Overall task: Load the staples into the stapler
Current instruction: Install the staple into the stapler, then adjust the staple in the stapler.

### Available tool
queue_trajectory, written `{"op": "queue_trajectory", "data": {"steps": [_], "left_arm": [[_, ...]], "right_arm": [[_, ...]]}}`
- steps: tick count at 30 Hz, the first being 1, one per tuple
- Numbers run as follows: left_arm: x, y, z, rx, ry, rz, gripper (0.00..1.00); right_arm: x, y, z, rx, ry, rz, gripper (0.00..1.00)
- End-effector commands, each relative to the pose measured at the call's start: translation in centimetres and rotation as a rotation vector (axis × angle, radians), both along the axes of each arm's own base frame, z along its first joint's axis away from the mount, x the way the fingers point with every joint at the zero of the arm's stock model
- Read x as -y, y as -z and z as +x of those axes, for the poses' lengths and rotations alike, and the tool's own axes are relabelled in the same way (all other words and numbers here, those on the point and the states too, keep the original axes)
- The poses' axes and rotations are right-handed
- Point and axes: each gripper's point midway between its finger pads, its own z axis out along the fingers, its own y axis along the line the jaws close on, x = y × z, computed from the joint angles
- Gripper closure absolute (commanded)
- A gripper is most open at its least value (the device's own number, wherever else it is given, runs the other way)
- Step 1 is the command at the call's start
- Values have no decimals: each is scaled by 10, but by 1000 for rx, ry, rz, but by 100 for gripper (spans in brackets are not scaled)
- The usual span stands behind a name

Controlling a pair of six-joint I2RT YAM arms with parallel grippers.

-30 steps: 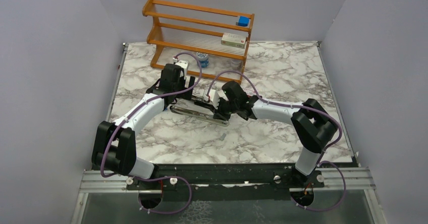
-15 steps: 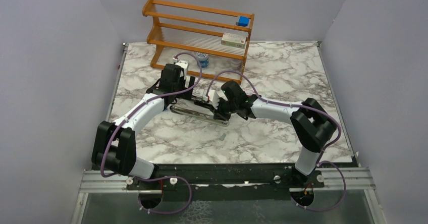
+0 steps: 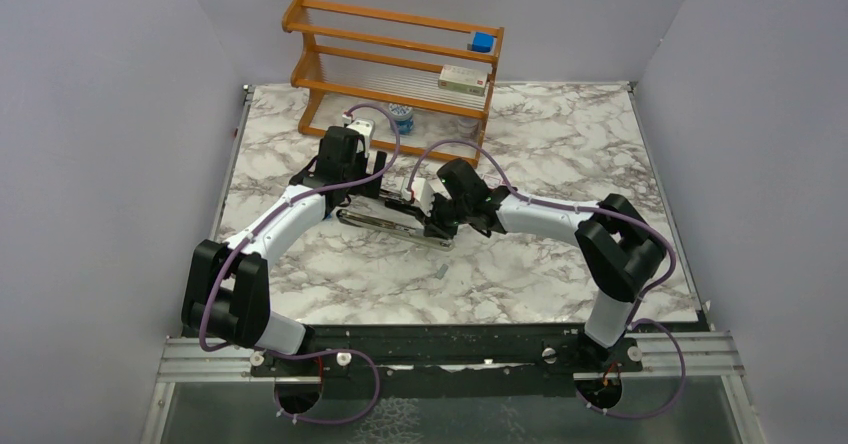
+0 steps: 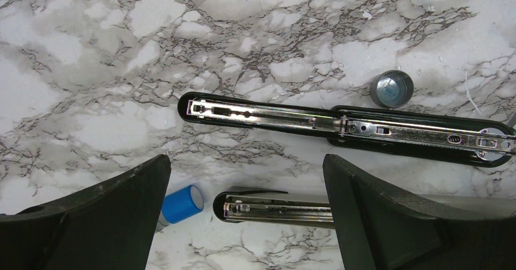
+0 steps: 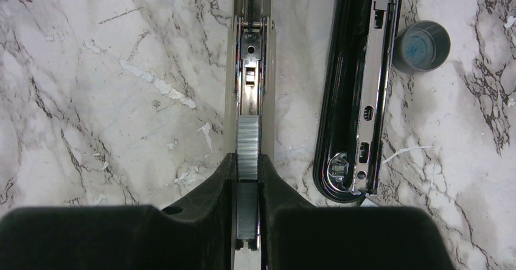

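left fingers (image 4: 91, 221) spread wide above bench (image 4: 73, 51) | stapler (image 4: 341, 124) opened flat, channel up | grey cap (image 4: 391, 89) just beside | blue cylinder (image 4: 182, 204), second channel (image 4: 274, 209) between fingers

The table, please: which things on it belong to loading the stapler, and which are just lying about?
Job: staples in the right fingers; pale stapler; silver channel beneath.
Lying about: grey cap; blue-capped tube; wooden rack.

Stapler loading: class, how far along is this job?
Done: the stapler lies open, silver channel exposed. In hand: the right gripper pinches the staples, lined up over that channel. To do: seat the strip, let go, close the stapler. The left gripper hangs open, empty.
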Motion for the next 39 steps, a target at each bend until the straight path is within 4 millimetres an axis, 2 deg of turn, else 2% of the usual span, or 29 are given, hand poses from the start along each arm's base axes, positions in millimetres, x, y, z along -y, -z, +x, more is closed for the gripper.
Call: {"op": "queue_trajectory", "data": {"steps": [1,13,20,29,39], "left_arm": [[3,-8,8,30,2,2,1],[4,-9,7,30,4,-4,1],[3,-11,8,35,2,-6,1],[3,-12,7,39,0,-6,1],[3,-12,7,38,3,-7,1]], "right_arm": [[3,8,-2,-27,-10,-32,82],[-2,-7,-3,-8,-22,13,70],[-12,-47,7,85,31,161,68],[-18,-27,23,52,81,156,68],[-18,-10,25,24,80,123,69]]}}
